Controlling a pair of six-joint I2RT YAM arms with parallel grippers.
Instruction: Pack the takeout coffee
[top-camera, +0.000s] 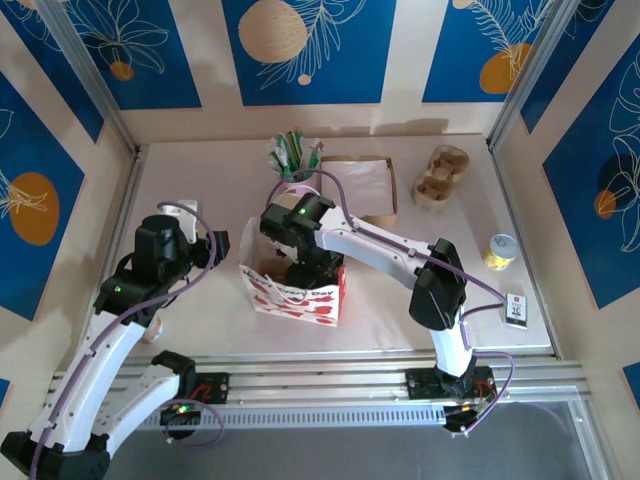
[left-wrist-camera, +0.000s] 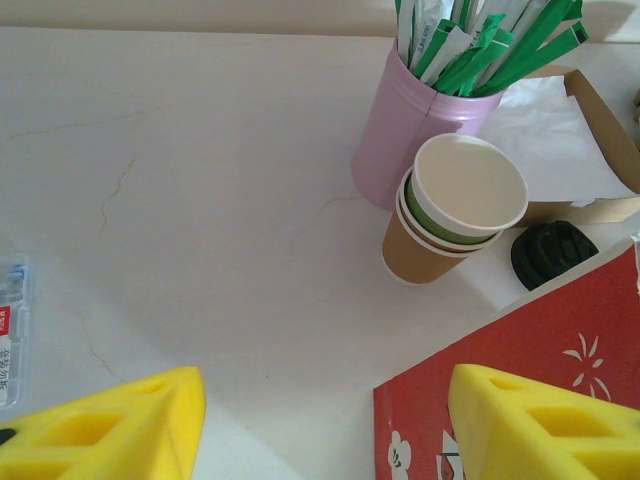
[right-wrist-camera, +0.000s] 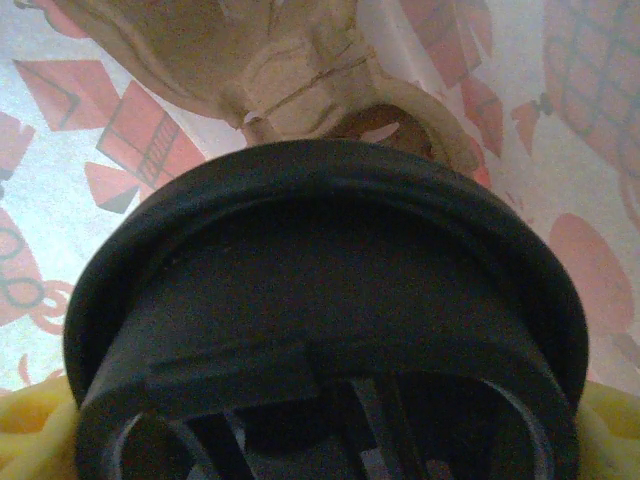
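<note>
The takeout coffee (right-wrist-camera: 320, 320) shows its round black lid close up in the right wrist view; the cup body below it is hidden. My right gripper (right-wrist-camera: 320, 440) is shut on it, a yellow pad (right-wrist-camera: 25, 430) pressing at each side. It hangs inside the red-and-white paper bag (top-camera: 295, 290), just above a moulded cardboard cup carrier (right-wrist-camera: 270, 70). From above, the right gripper (top-camera: 305, 268) reaches down into the bag's mouth. My left gripper (left-wrist-camera: 325, 430) is open with nothing in it, high over the table beside the bag's red corner (left-wrist-camera: 520, 400), left of the bag (top-camera: 188, 215).
Behind the bag stand a tan cup stack (left-wrist-camera: 450, 215), a loose black lid (left-wrist-camera: 553, 253), a pink holder of green sticks (left-wrist-camera: 415, 125) and a brown box with white paper (top-camera: 360, 185). A second cup carrier (top-camera: 440, 178), a yellow can (top-camera: 500, 250) and a small card (top-camera: 516, 310) sit at the right.
</note>
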